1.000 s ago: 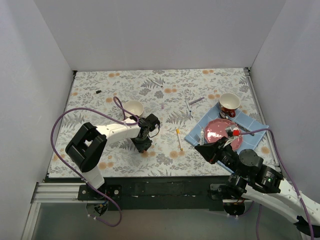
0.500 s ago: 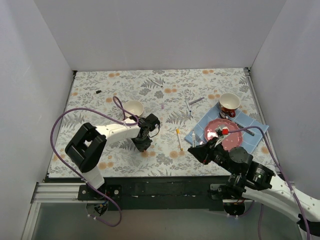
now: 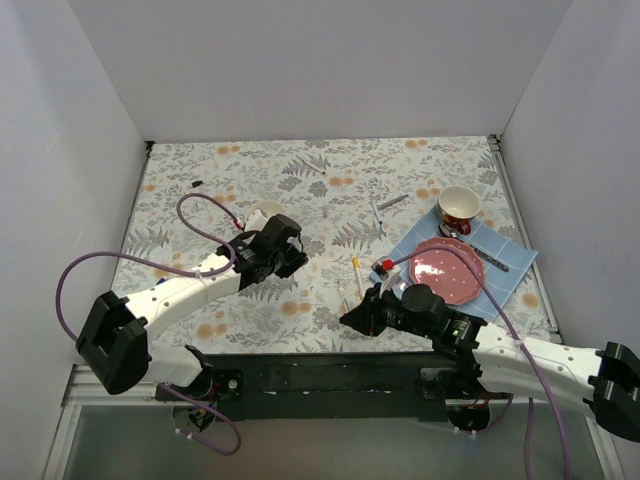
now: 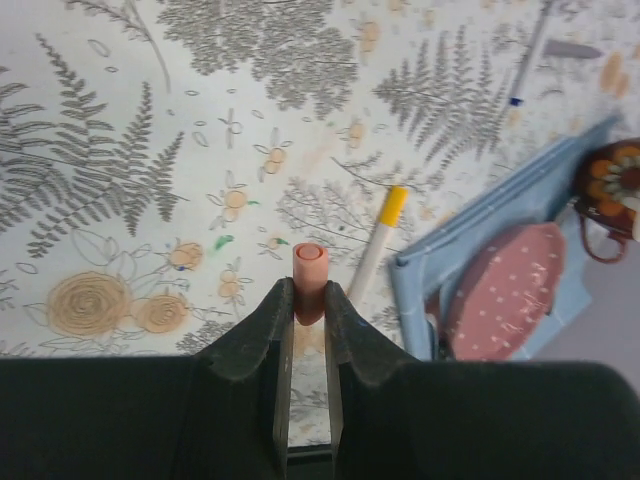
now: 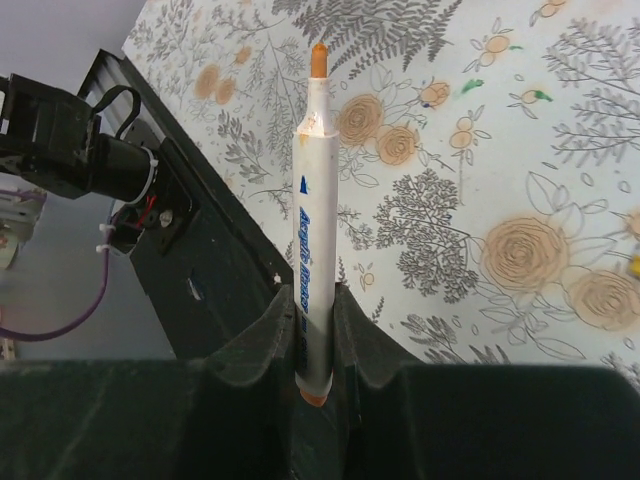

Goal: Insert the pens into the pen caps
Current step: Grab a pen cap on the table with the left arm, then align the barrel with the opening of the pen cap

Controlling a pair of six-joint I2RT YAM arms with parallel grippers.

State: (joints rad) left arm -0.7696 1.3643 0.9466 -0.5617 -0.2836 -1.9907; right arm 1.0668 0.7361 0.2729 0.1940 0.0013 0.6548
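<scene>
While an orange-pink cap (image 4: 310,268) is being pinched by the left gripper (image 4: 309,303) and an orange-tipped pen (image 5: 311,200) by the right gripper (image 5: 316,300), apart over the floral cloth (image 4: 150,150), a glancing miss is being risked by any tilt.

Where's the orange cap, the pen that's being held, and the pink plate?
orange cap (image 4: 310,280): left wrist view, on its side wall.
held pen (image 5: 314,230): right wrist view, middle of its white barrel.
pink plate (image 3: 450,278): top view, on its bare dotted face.
</scene>
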